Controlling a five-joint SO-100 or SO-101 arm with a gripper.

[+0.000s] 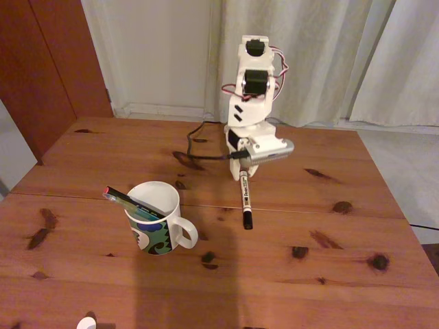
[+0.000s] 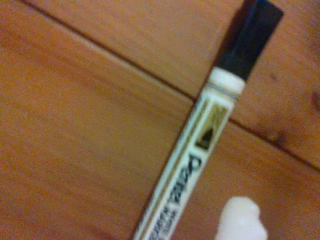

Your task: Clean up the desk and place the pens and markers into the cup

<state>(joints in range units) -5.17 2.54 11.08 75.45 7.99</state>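
Your hand [image 1: 245,173] sits low over the upper end of the white marker [image 1: 245,199]. In the fixed view the marker's long axis runs straight from the arm toward the camera, black cap at the near end, crossing the table [image 1: 343,274] seam. The hand has not closed on the barrel yet. The cup [image 1: 153,218] stands off to the left of the marker, two thin pens [image 1: 134,203] already leaning inside. The wrist view shows the marker [image 2: 200,150] with black print on its barrel.
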